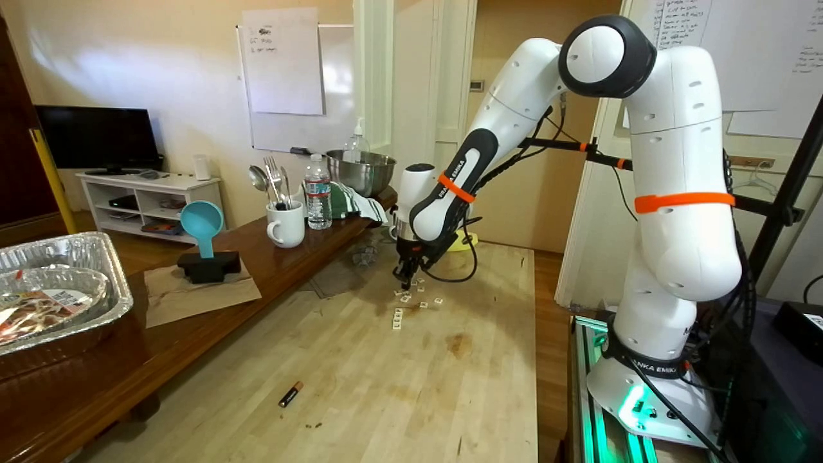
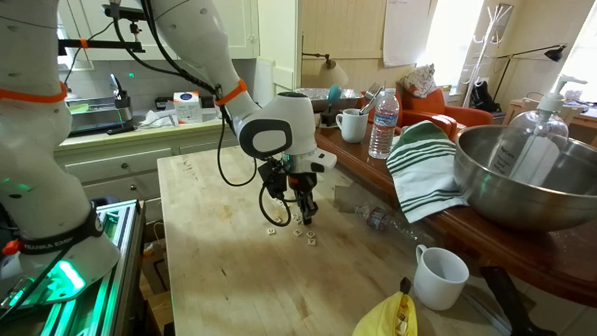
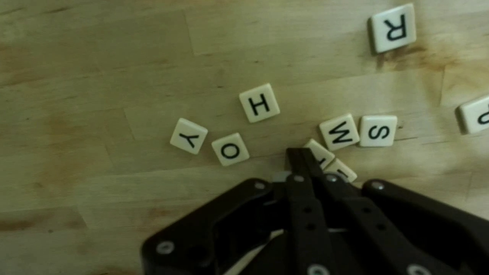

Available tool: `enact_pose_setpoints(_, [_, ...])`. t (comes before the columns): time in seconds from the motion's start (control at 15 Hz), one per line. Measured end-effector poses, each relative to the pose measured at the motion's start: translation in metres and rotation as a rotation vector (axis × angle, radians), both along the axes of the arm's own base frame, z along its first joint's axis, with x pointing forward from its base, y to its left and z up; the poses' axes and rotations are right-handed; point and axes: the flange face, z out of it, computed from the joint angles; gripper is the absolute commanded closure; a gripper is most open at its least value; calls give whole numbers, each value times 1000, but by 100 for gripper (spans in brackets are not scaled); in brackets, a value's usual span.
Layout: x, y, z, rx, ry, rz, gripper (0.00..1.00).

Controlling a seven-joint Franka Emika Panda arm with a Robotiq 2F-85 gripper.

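My black gripper [image 3: 300, 153] is shut, its fingertips pressed together with nothing visible between them. It points down close over the wooden table among small cream letter tiles. Beside the fingertips in the wrist view lies a partly covered tile [image 3: 318, 150], with another half-hidden tile [image 3: 344, 170] against it. A W tile [image 3: 339, 131] and an S tile [image 3: 378, 131] sit just beyond. To the left are an H tile [image 3: 259, 103], an O tile [image 3: 230, 149] and a Y tile [image 3: 188, 136]. An R tile [image 3: 393, 28] lies farther off. Whether the tips touch a tile, I cannot tell.
Several tiles form a short row [image 1: 397, 319] on the table, and a battery [image 1: 290, 394] lies farther along. A plastic bottle [image 2: 378, 218], white mug [image 2: 440, 280], yellow pouch [image 2: 389, 315] and black handle [image 2: 510, 298] are also there. A raised wooden ledge [image 1: 257, 254] borders one side.
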Motion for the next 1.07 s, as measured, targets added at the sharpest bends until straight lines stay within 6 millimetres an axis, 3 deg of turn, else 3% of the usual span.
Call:
enact_pose_setpoints(0.67, [21,-9,0,-13,-27,-59,100])
enact_pose_setpoints(1.07, [33,1,0,-18,-41,-73,100])
